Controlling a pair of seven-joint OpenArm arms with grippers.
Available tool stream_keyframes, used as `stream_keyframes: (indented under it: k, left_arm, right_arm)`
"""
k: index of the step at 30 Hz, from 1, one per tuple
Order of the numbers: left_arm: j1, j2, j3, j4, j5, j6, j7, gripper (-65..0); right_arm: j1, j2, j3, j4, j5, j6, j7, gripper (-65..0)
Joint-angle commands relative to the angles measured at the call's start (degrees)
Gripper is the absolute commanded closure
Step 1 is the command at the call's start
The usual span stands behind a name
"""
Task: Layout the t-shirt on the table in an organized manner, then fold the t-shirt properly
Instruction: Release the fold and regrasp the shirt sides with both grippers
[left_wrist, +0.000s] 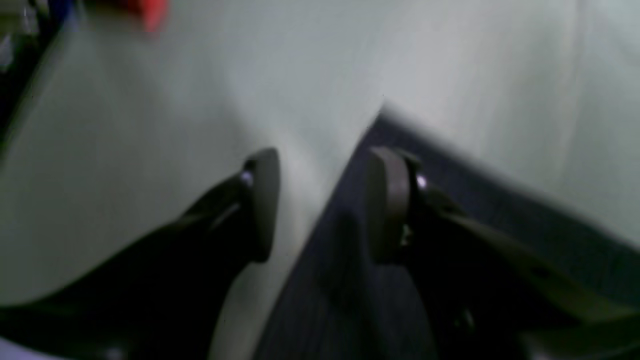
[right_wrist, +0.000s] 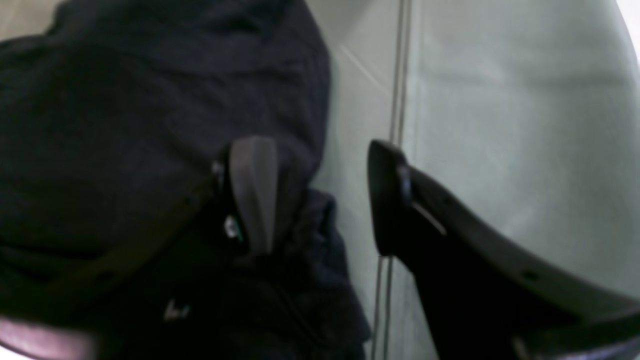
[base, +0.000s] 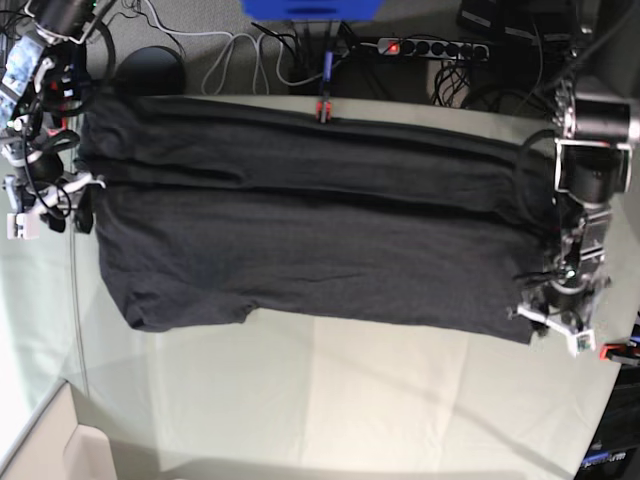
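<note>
A: The fingers (left_wrist: 262, 205) of the left gripper (left_wrist: 320, 205) stand apart with nothing between them, one over bare table (left_wrist: 150, 150), the other over a corner of the t-shirt (left_wrist: 350, 280). The right gripper (right_wrist: 322, 197) is spread too, one finger on cloth, grasping nothing.

B: And the shirt?

A: Spread wide along the table's far edge, reaching nearly both side edges, with a lengthwise fold.

B: So laying out looks done. I'd judge the next move calls for pinching the near hem corners.
</note>
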Motion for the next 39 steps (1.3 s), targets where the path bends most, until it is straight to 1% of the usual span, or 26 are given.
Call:
stream_keyframes:
  k: [1, 5, 8, 10, 14, 18, 21, 27, 30, 32, 34, 39]
  left_arm:
    - [-1.4, -0.08, 1.01, -0.27, 0.16, -0.06, -2.05, -27.2]
    - [-2.63, 0.54, 3.48, -4.05, 0.34, -0.06, -5.57, -27.2]
    - [-4.39, 1.15, 3.74, -7.39, -0.01, -0.06, -5.92, -27.2]
    - [-4.57, 1.77, 3.74, -9.41, 0.08, -0.06, -6.45, -27.2]
    - [-4.31, 1.86, 4.09, -11.35, 0.25, -0.06, -8.29, -27.2]
    - [-3.69, 1.68, 3.92, -11.52, 0.25, -0.06, -8.29, -27.2]
    - [-3.69, 1.59, 3.83, -11.52, -0.01, -0.06, -8.29, -27.2]
    - [-3.69, 1.5, 3.74, -11.52, -0.01, -0.06, -8.29, -27.2]
    - [-3.87, 1.5, 3.74, -11.52, -0.01, -0.06, -7.94, -27.2]
    - [-3.78, 1.59, 3.74, -11.52, -0.01, -0.06, -7.94, -27.2]
    - [-3.69, 1.68, 3.74, -11.52, 0.08, -0.06, -7.94, -27.2]
    - [-3.69, 1.59, 3.74, -11.87, 0.08, -0.06, -7.94, -27.2]
  right_arm:
    - [0.56, 0.7, 0.15, 0.98, 0.95, 0.21, 1.5, -30.2]
    - [0.56, 0.79, 0.15, 0.98, 0.95, 0.21, 1.5, -30.2]
    - [0.48, 0.7, 0.15, 0.98, 0.95, 0.21, 1.5, -30.2]
    - [0.48, 0.7, 0.15, 0.98, 0.95, 0.21, 1.5, -30.2]
    - [0.48, 0.7, 0.07, 0.89, 0.95, 0.21, 1.5, -30.2]
    - [0.56, 1.05, -3.63, -0.61, 0.95, 0.21, 1.5, -30.2]
    - [2.15, 2.1, -7.14, -3.33, 0.95, 0.21, 1.5, -30.2]
    - [7.51, 2.37, -7.85, -8.87, 0.87, 0.21, 1.5, -30.2]
    - [10.59, 4.04, -8.02, -12.83, 0.87, 0.21, 1.5, -30.2]
    - [13.58, 4.39, -7.93, -16.96, 0.87, 0.21, 1.5, -30.2]
    - [16.3, 6.32, -8.02, -21.53, 0.87, 0.21, 1.5, -30.2]
    - [23.07, 9.66, -8.2, -33.22, 0.87, 0.21, 1.85, -30.2]
